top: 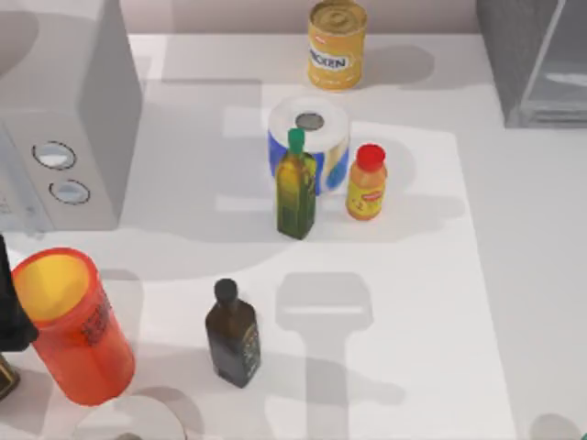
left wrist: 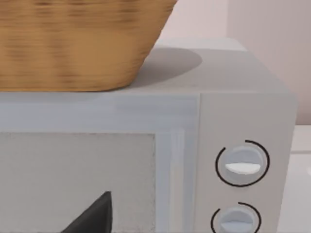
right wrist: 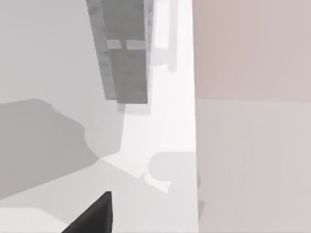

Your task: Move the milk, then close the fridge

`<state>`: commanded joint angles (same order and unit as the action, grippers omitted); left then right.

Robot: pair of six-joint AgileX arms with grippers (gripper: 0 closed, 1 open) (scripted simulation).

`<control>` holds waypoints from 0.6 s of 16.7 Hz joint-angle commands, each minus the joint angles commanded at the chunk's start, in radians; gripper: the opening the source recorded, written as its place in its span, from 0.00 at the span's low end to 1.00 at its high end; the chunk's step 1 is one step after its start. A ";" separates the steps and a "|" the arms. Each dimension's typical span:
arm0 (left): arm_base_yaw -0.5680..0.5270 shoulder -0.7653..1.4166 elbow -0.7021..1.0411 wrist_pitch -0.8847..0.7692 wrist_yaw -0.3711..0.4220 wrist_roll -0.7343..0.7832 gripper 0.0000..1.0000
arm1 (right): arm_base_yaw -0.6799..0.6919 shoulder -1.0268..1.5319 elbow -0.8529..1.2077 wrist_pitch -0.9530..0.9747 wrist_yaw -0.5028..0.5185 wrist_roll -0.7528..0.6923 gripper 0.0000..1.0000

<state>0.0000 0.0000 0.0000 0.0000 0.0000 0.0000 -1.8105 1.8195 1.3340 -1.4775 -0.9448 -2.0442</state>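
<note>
The fridge [top: 515, 64] is seen at the far right corner of the table [top: 431, 302] in the top view, with its paler door panel beside the grey body. Where the milk stands cannot be told from these views.

The main risk is judged to lie in the crowd at the middle of the table. A green-capped oil bottle [top: 295, 188], an orange bottle [top: 366, 183] and a paper roll [top: 312, 137] stand close together, and a dark bottle [top: 231, 335] stands nearer the front. Any of the tall bottles could be tipped by a low sweep across them towards the fridge. The orange bottle could also be taken by mistake for the milk if the carton is not found first. If the door were pushed before the milk is moved, the order of the task would be lost.

The left arm [top: 11, 307] is held at the table's left edge, beside an orange-red cup [top: 73, 325]. The left tool [left wrist: 95, 216] is pointed at the microwave [left wrist: 243, 116], on which a basket [left wrist: 77, 43] rests. The right tool [right wrist: 95, 216] is held over bare table near the wall. Nothing is seen held by either tool, and how far open each is cannot be told.
</note>
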 joint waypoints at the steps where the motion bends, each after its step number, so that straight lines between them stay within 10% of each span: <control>1: 0.000 0.000 0.000 0.000 0.000 0.000 1.00 | 0.000 0.000 0.000 0.000 0.000 0.000 1.00; 10: 0.000 0.000 0.000 0.000 0.000 0.000 1.00 | 0.154 0.003 0.005 0.255 0.039 0.274 1.00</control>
<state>0.0000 0.0000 0.0000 0.0000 0.0000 0.0000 -1.6564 1.8226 1.3389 -1.2222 -0.9056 -1.7706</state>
